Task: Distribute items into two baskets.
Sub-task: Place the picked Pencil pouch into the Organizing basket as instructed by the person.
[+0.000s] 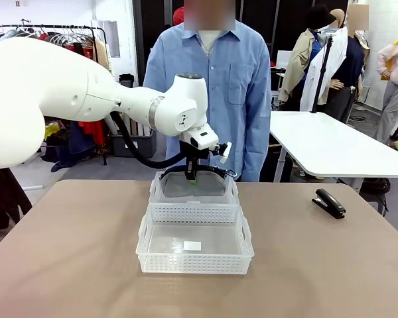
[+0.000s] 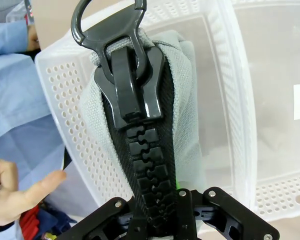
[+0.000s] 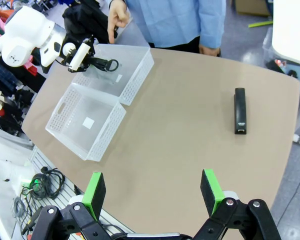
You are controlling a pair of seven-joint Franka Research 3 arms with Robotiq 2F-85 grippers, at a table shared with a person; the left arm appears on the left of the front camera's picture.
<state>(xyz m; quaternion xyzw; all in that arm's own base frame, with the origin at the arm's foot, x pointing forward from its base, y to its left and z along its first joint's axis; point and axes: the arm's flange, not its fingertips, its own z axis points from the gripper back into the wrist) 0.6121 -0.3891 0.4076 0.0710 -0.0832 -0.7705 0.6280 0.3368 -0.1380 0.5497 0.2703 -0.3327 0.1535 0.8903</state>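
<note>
the tan table (image 1: pixel 66 252) carries two white baskets touching end to end at its middle: the near basket (image 1: pixel 195 265), with a white label inside, and the far basket (image 1: pixel 160 189). the left gripper (image 1: pixel 192 173) hangs over the far basket, clenched on the black band (image 1: pixel 215 170), which spreads left and right of it. the stapler (image 1: pixel 329 203) lies well apart, on the right of the table.

the risk i see: the band's ring end seems to reach close to the right side wall, so if let go now an end may catch a rim and slide out.

the left wrist view shows up close the band's zip teeth, slider, ring pull and grey cloth, and the person's hand (image 2: pixel 10 195) just beside the basket. the right wrist view shows the right gripper (image 3: pixel 152 192) released, its pads wide apart, grasping nothing.
</note>
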